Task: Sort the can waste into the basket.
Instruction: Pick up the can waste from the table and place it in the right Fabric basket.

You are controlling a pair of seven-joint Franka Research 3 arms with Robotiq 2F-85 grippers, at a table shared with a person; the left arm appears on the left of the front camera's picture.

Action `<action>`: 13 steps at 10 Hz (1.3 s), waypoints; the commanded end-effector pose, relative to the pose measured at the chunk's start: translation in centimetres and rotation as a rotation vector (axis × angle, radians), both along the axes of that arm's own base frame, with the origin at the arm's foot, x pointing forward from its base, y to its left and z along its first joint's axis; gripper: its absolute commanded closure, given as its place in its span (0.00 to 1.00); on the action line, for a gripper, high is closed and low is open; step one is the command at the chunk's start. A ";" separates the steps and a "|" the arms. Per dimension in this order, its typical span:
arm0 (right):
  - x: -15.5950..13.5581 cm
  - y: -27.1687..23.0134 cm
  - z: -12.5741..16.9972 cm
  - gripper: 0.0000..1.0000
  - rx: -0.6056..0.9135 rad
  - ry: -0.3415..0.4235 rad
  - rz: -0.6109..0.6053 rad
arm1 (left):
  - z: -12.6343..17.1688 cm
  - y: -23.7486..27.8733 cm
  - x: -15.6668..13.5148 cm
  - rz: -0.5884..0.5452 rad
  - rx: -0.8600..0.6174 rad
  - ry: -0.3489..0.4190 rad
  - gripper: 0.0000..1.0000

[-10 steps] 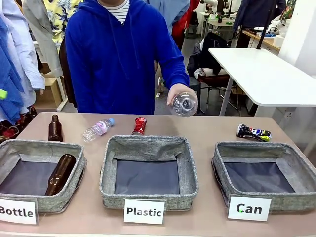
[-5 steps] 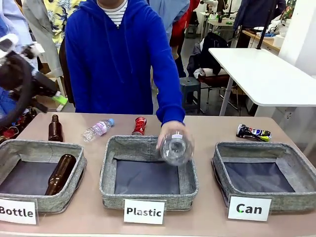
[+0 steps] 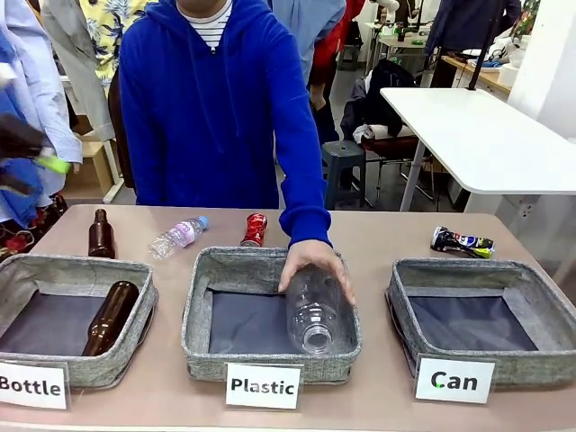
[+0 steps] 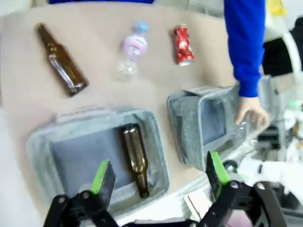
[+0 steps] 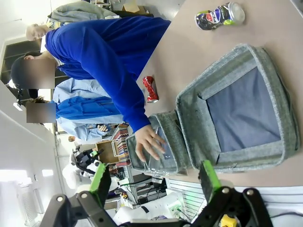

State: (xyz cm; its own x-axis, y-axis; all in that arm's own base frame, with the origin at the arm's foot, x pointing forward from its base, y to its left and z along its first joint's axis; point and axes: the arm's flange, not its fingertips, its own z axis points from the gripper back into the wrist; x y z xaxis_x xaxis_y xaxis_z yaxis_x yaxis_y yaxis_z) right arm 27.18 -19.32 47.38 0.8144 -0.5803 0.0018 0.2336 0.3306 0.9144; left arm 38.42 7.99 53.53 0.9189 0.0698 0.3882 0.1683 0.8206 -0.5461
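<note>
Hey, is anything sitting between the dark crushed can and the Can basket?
Nothing visible. The dark can lies just behind the Can basket's far rim, bare tabletop between them.

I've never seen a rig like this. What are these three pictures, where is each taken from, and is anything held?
Two robot arms share a table with a person. The front view looks across the table from the robot's side. The other two come from cameras on the arms' wrists: the black fingers with green pads at the bottom are the left gripper and the right gripper, both open and empty. On the table stand the Bottle basket, the Plastic basket and the Can basket. The person's hand rests on a clear bottle lying in the Plastic basket. The red can and the dark can lie on the table behind the baskets.
</note>
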 end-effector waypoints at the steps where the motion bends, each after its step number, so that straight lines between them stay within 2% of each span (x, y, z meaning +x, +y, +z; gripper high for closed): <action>1: 0.1 -0.1 0.1 0.00 0.010 -0.034 0.003 | -0.6 2.0 -6.0 0.094 -0.072 -0.097 0.00; 3: 0.1 -0.1 0.1 0.00 0.010 -0.034 0.003 | -1.3 3.5 -8.3 0.130 -0.113 -0.132 0.00; 5: 0.1 -0.1 0.1 0.00 0.010 -0.034 0.003 | -0.9 2.0 -7.4 0.118 -0.070 -0.109 0.00; 7: 0.1 -0.1 0.1 0.00 0.010 -0.034 0.003 | 0.2 -1.8 -4.1 0.062 0.030 -0.079 0.00; 9: 0.1 -0.1 0.1 0.00 0.010 -0.034 0.003 | 0.2 -7.5 1.4 -0.004 0.144 -0.017 0.00; 11: 0.1 -0.1 0.1 0.00 0.010 -0.034 0.003 | -1.2 -14.8 5.6 -0.065 0.261 0.042 0.00; 13: 0.1 -0.1 0.1 0.00 0.010 -0.034 0.003 | -3.4 -23.5 8.1 -0.120 0.383 0.038 0.00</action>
